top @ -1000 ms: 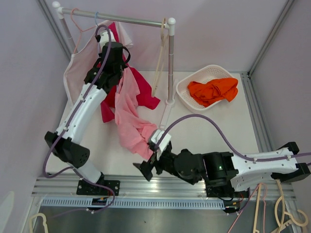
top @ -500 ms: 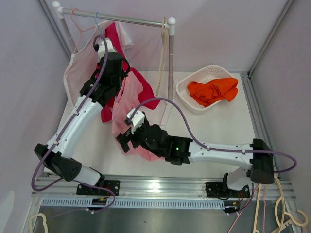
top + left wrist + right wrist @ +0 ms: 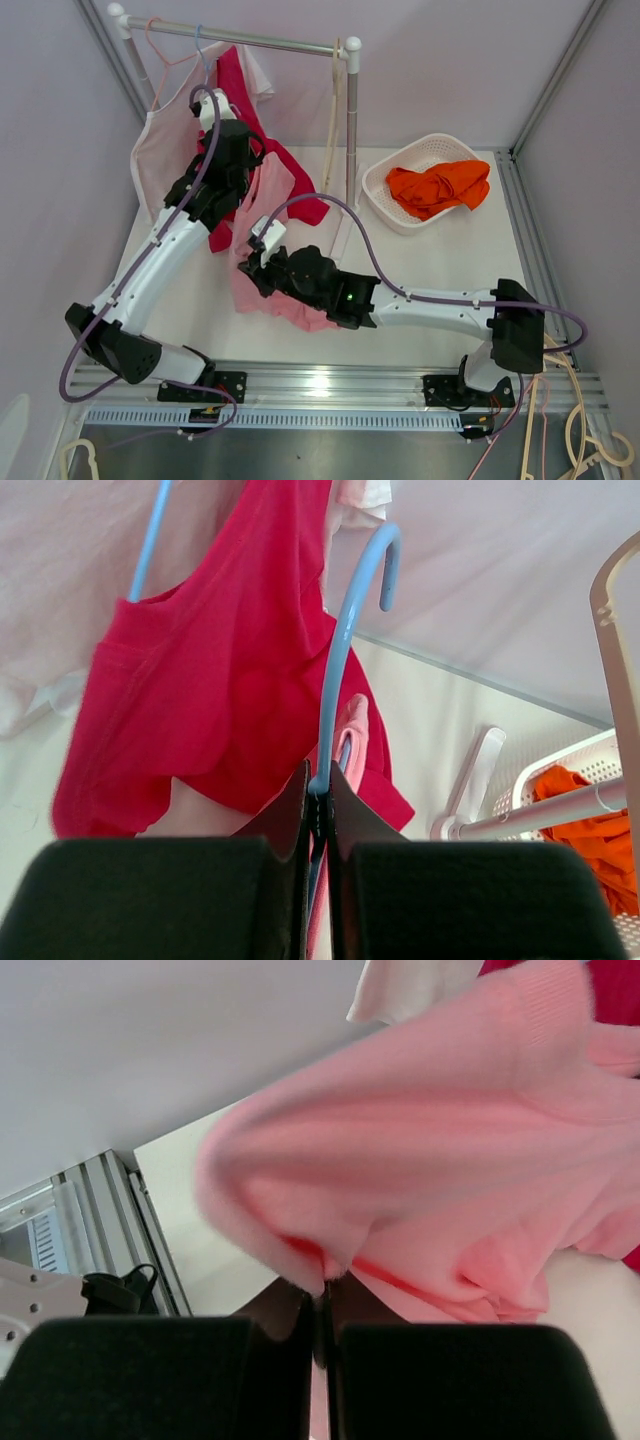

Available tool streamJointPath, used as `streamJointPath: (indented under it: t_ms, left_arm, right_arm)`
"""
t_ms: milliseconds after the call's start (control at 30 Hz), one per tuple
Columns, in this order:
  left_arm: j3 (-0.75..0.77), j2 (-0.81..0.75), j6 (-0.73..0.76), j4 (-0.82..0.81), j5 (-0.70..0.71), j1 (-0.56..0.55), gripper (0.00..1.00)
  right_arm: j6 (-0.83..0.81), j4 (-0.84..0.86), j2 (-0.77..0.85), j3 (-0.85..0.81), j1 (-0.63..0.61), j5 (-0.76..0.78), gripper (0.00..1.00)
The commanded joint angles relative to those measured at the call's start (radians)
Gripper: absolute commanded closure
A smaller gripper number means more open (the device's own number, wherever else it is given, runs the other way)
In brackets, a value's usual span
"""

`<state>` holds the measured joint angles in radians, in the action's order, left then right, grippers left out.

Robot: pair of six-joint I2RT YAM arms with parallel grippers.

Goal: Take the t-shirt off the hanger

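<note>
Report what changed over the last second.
The right fingers moved across and down to the pink t-shirt and closed on it. The left fingers stay clamped on the blue hanger; the basket is unmoved.

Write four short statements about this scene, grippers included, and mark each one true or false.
1. The left end effector is shut on the blue hanger. True.
2. The white basket holds an orange garment. True.
3. The right end effector hangs open over the white basket. False: it is shut on the pink t-shirt, well left of the basket.
4. The pink t-shirt lies in the white basket. False: it is outside the basket, between the two arms.
</note>
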<state>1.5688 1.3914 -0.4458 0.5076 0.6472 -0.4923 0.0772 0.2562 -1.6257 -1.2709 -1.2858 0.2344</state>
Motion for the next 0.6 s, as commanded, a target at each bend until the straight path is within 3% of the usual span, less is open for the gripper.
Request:
streamJointPath:
  t_ms: [0, 100, 300, 400, 567]
  left_arm:
    - [0.019, 0.04, -0.024, -0.092, -0.011, 0.0, 0.99]
    - [0.057, 0.132, 0.001, -0.13, -0.017, 0.012, 0.99]
    - [0.395, 0.4, -0.008, -0.025, -0.064, 0.092, 0.99]
    - [0.489, 0.431, 0.012, -0.006, -0.078, 0.1, 0.99]
    - [0.487, 0.373, 0.001, 0.049, -0.119, 0.097, 0.99]
  right_arm:
    - [-0.01, 0.037, 0.088, 0.019, -0.029, -0.015, 1.0]
    - [-0.02, -0.058, 0.179, 0.039, -0.111, -0.02, 1.0]
    - [0.106, -0.159, 0.357, 0.192, -0.447, 0.121, 1.0]
    - [0.224, -0.192, 0.392, 0.284, -0.478, 0.169, 1.0]
    - [0.222, -0.204, 0.434, 0.314, -0.423, 0.236, 1.0]
